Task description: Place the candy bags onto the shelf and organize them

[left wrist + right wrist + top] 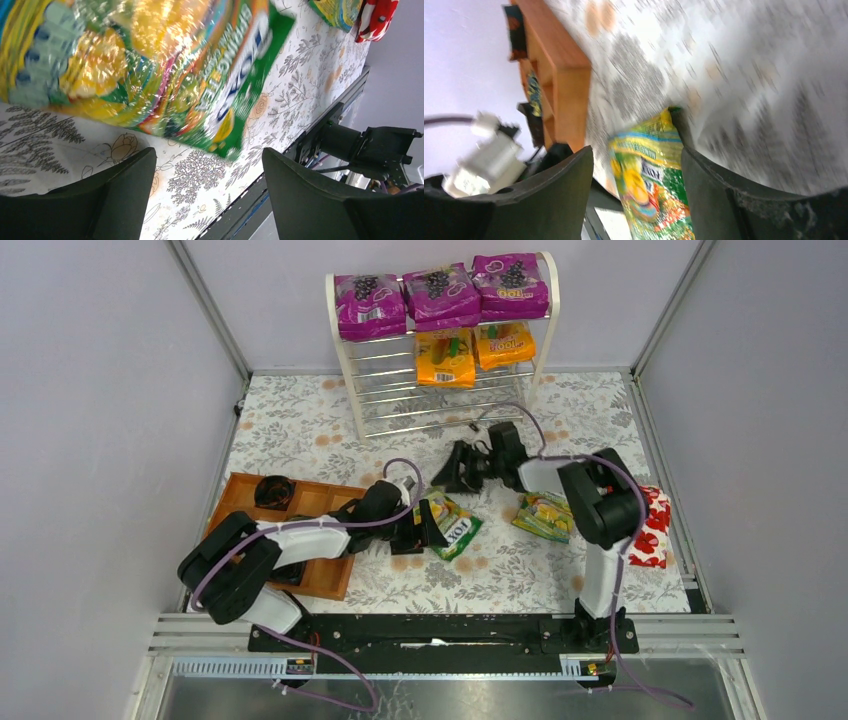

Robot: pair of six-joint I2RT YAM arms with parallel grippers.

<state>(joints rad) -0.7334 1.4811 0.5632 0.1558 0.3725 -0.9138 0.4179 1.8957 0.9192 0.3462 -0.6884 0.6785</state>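
Note:
The white shelf [351,390] stands at the back with three purple candy bags [438,295] on its top tier and two orange ones [445,357] on the tier below. A green-yellow FOXS bag [457,527] lies flat on the table. My left gripper [425,528] is at its left edge, open, with only tablecloth between the jaws [209,153]; the bag [150,65] fills the view just ahead. My right gripper [450,478] hovers just beyond that bag, open, and the bag [649,185] shows between its fingers, blurred. Another FOXS bag [545,516] lies under the right arm.
A brown wooden compartment tray [300,498] sits at the left beside the left arm. A red bag with white flowers [652,527] lies at the right edge of the table. The table's near edge and black rail [280,190] run on the near side of the left gripper.

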